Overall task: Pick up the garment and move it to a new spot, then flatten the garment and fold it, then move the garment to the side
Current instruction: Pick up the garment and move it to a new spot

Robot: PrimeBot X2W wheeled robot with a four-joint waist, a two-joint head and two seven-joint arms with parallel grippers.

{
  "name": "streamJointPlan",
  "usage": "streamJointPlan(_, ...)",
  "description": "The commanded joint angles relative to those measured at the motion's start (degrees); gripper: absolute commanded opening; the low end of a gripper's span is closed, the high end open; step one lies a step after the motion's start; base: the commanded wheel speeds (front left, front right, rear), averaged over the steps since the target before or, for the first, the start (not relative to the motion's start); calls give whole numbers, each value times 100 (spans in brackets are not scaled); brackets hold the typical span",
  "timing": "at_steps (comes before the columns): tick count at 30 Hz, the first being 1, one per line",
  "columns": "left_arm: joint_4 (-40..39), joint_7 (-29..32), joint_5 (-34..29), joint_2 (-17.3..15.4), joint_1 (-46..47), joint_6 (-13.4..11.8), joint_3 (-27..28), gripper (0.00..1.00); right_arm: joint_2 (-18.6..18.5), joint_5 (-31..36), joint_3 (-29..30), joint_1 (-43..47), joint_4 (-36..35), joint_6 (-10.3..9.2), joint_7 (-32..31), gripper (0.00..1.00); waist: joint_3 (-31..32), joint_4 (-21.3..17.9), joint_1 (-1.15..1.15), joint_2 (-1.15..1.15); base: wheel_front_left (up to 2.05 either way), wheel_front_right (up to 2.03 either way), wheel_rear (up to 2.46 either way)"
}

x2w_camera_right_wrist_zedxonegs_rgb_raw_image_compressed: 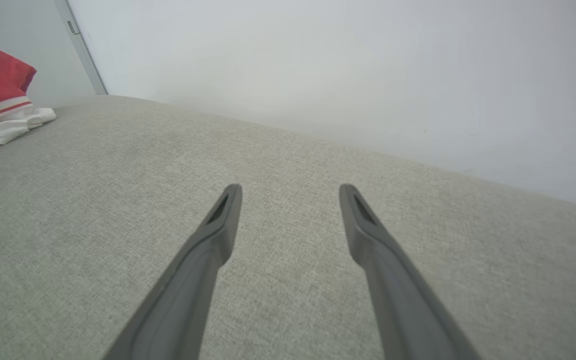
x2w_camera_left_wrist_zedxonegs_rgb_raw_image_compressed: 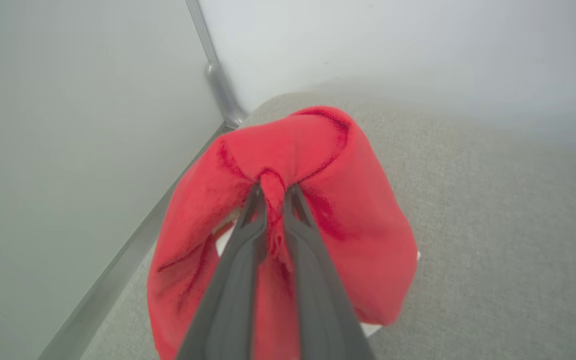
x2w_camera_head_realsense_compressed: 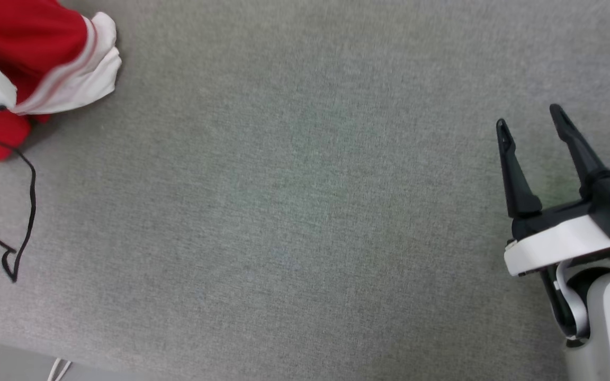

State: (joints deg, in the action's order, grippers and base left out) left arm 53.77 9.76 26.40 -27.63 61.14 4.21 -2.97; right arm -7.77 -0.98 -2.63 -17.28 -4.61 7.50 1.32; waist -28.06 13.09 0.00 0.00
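Dark fingers (x2w_camera_left_wrist_zedxonegs_rgb_raw_image_compressed: 233, 270) of my left pincer (x2w_camera_left_wrist_zedxonegs_rgb_raw_image_compressed: 274, 191) are clamping a fold of the garment (x2w_camera_left_wrist_zedxonegs_rgb_raw_image_compressed: 328, 165) for lifting; my right pincer (x2w_camera_right_wrist_zedxonegs_rgb_raw_image_compressed: 290, 189) is hovering spread apart, well right of it.

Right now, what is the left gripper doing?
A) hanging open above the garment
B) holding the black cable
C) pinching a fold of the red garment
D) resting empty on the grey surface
C: the left wrist view shows the left gripper shut on a raised fold of the garment.

Head camera overhead; left wrist camera close on garment (x2w_camera_left_wrist_zedxonegs_rgb_raw_image_compressed: 328, 165), right wrist camera distant.
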Motion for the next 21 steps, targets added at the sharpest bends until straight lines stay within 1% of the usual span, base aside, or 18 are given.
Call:
streamJointPlan(1, -127, -404, -90, -16, 107, 32, -19, 0, 59, -24, 9, 125, 59, -2, 53, 100, 383, -27, 0, 0, 0, 0, 0)
streamJointPlan(5, -350, -1373, -64, 76, 143, 171, -48, 0, 191, -58, 54, 250, 189, -2, 135, 100, 792, -100, 0, 0, 0, 0, 0)
streamJointPlan(10, -682, -2215, -58, 278, 56, 272, -180, 0, 354, -134, 117, 443, 370, -2, 249, 100, 1326, -302, 0, 0, 0, 0, 0)
streamJointPlan(15, -1323, -2468, -99, 673, -306, 301, -364, 0, 442, -141, 259, 720, 426, -2, 287, 100, 1806, -563, 0, 0, 0, 0, 0)
streamJointPlan(21, -2153, -2505, -164, 1296, -1179, 266, -579, 0, 488, -194, 362, 991, 438, -2, 256, 100, 2261, -1075, 0, 0, 0, 0, 0)
